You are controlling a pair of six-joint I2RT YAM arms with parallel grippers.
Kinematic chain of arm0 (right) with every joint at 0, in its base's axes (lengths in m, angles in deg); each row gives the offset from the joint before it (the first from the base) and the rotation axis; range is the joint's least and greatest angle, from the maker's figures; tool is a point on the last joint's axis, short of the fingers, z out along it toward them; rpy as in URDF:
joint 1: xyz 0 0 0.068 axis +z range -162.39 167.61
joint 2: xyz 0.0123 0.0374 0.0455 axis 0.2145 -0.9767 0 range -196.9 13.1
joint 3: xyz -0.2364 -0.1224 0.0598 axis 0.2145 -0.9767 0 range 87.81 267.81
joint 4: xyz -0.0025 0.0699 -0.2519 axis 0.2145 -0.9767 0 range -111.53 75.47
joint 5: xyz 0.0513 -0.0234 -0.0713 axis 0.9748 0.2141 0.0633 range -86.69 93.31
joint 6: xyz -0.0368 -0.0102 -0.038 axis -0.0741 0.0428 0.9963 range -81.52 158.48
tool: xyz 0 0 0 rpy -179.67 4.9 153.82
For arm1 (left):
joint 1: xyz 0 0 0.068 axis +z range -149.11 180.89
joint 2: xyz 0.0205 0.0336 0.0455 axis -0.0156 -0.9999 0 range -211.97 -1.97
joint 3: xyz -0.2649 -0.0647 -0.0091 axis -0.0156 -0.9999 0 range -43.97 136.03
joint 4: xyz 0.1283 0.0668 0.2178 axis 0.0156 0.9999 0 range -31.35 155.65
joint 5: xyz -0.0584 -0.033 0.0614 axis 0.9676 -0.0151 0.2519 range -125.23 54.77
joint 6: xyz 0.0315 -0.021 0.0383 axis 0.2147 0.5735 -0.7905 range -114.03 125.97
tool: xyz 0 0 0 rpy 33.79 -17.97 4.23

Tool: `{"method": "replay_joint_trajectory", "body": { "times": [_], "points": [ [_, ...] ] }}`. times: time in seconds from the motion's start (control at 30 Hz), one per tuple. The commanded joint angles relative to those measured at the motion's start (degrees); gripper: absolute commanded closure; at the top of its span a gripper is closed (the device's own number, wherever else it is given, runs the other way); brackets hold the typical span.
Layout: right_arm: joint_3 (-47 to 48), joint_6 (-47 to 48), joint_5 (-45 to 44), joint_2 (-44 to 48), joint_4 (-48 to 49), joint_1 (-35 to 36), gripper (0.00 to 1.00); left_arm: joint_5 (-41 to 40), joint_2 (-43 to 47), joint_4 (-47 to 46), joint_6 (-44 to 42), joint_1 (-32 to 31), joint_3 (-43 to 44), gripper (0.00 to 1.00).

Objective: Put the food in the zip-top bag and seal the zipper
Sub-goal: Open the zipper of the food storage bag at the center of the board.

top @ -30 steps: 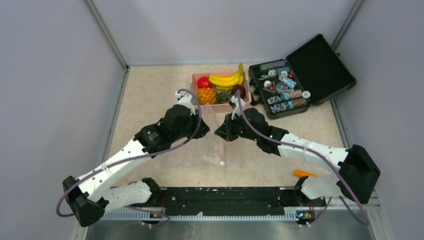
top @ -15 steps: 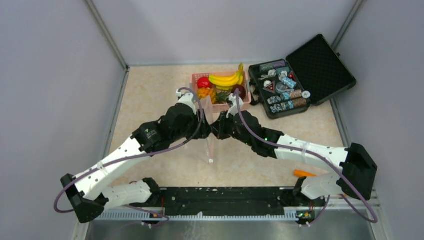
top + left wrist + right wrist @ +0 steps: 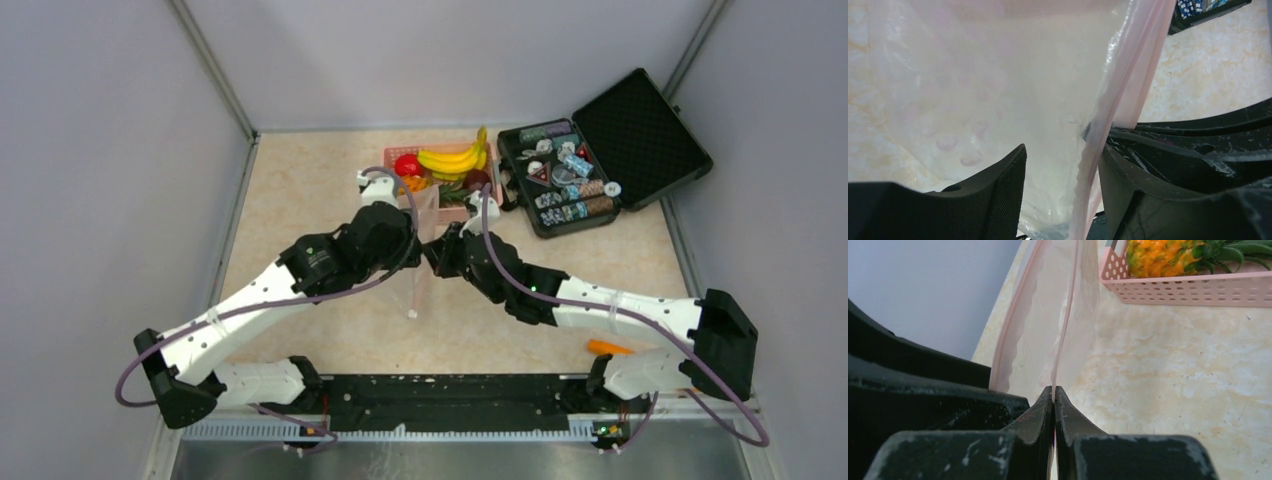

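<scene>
Room lies free on beige tabletop [image 3: 300, 200], left of frame. Clear crinkly zip-top bag [image 3: 414, 290] hangs edge-on at centre, just short of pink perforated basket [image 3: 1198, 290]. Right gripper [image 3: 1053, 390] pinches its edge; left gripper [image 3: 1060, 165] gapes around pale-pink zipper strip [image 3: 1140, 70]. Earlier, bag spread wider.

The basket [image 3: 1188, 290] is sitting at the far middle of the tabletop [image 3: 300, 200]. Inside it, the banana bunch [image 3: 452, 158] is lying along the back, the pineapple [image 3: 1168, 257] is resting toward the front, a round fruit [image 3: 407, 164] is sitting at the left end and a second round fruit [image 3: 477, 180] at the right end. Just right of the basket the case [image 3: 565, 180] is lying open, its lid [image 3: 640, 125] spreading out to the far right. In front of the basket the zip-top bag [image 3: 416, 285] is hanging between the left tool [image 3: 410, 238] and the right tool [image 3: 434, 252]. A stick [image 3: 605, 347] is lying at the near right, beside the right arm's base.
</scene>
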Motion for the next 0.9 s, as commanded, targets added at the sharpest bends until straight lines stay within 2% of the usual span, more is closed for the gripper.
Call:
{"method": "replay_joint_trajectory", "body": {
  "times": [0.0, 0.23, 0.3, 0.57, 0.7, 0.87],
  "points": [
    [0.8, -2.5, -4.7, 1.2, 1.1, 0.7, 1.00, -6.6, -3.5, 0.8, -0.8, -4.2, 3.4, 0.46],
    [1.6, -3.5, -5.2, 0.7, 0.2, 1.2, 1.00, -14.0, -5.9, 4.7, -1.3, -6.6, 5.9, 0.64],
    [1.6, -3.4, -5.4, 0.6, 0.0, 1.1, 1.00, -15.6, -5.6, 4.8, -1.2, -6.9, 5.4, 0.73],
    [2.5, 0.6, -3.9, -0.8, -1.9, 1.2, 1.00, -21.2, -3.7, 7.1, 0.5, -7.4, 4.3, 0.99],
    [4.8, 3.7, -2.5, -3.2, -7.8, 0.8, 1.00, -23.9, 0.7, 4.1, -1.6, -7.3, 3.0, 1.00],
    [6.1, 4.3, 7.2, -5.1, -10.3, -3.6, 1.00, -26.1, 4.3, 4.5, -3.3, -7.3, 4.0, 1.00]
  ]
}}
